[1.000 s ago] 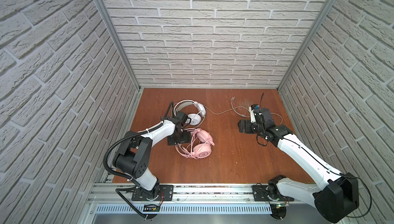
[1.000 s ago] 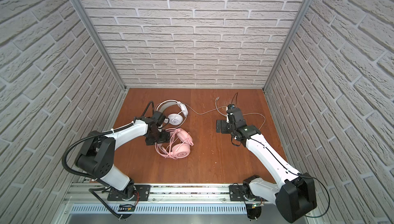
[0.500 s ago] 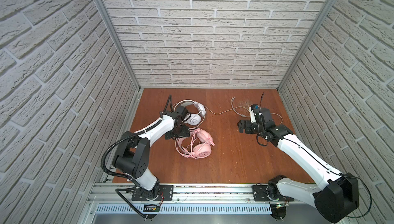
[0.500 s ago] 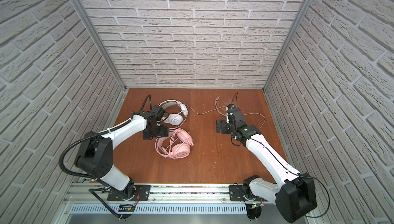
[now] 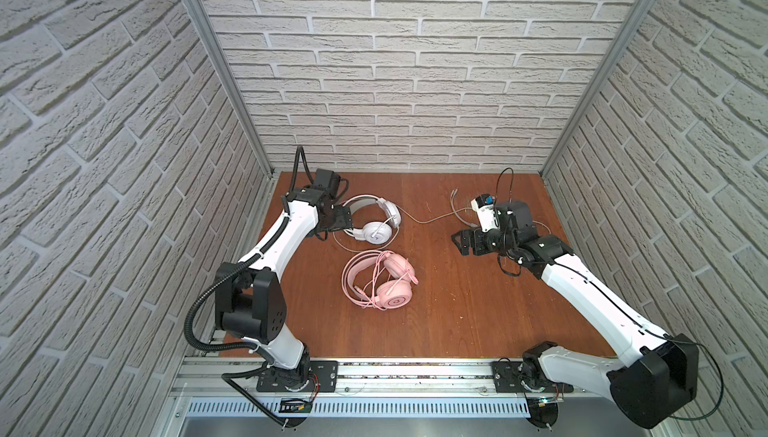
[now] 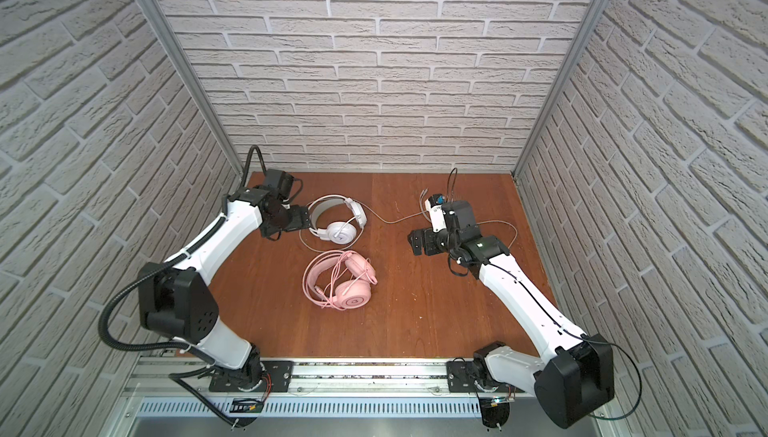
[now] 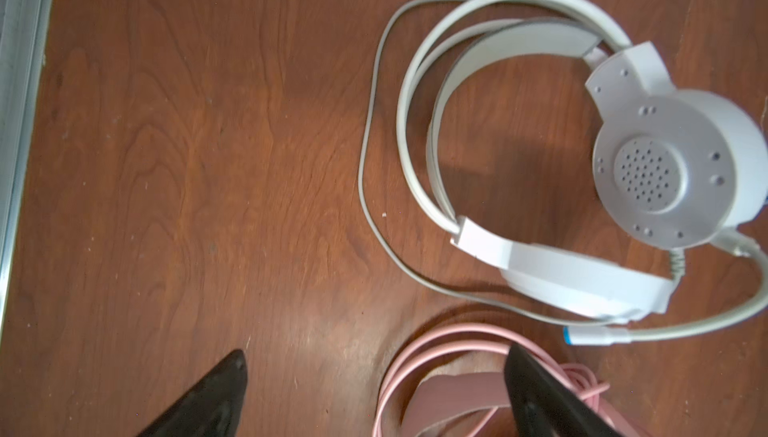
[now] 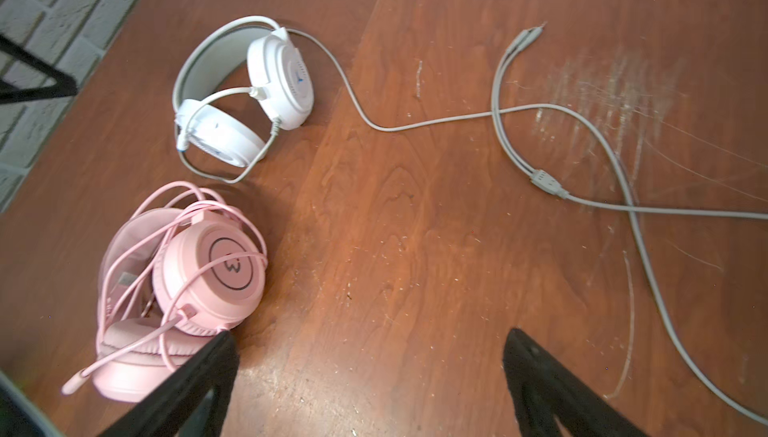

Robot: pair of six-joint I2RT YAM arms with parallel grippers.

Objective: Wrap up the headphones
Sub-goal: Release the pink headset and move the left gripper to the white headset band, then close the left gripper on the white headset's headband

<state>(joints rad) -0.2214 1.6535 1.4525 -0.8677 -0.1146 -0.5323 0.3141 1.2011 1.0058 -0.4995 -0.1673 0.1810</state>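
Both jaws wide open, holding nothing; two headsets on the table (image 5: 457,310).

White headset (image 5: 372,223) lies far-left, just beside the left gripper (image 5: 343,223); its grey cord (image 8: 415,123) trails loose across toward the right gripper (image 5: 463,243). Pink headset (image 5: 380,285) sits nearer, cord (image 8: 174,223) looped over its cups.

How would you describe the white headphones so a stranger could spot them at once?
Look at the brown wooden table, toward its back left corner. The white headphones lie there, behind the pink headphones. Unlike the pink pair's bundled cord, their grey cord trails loose across the table.
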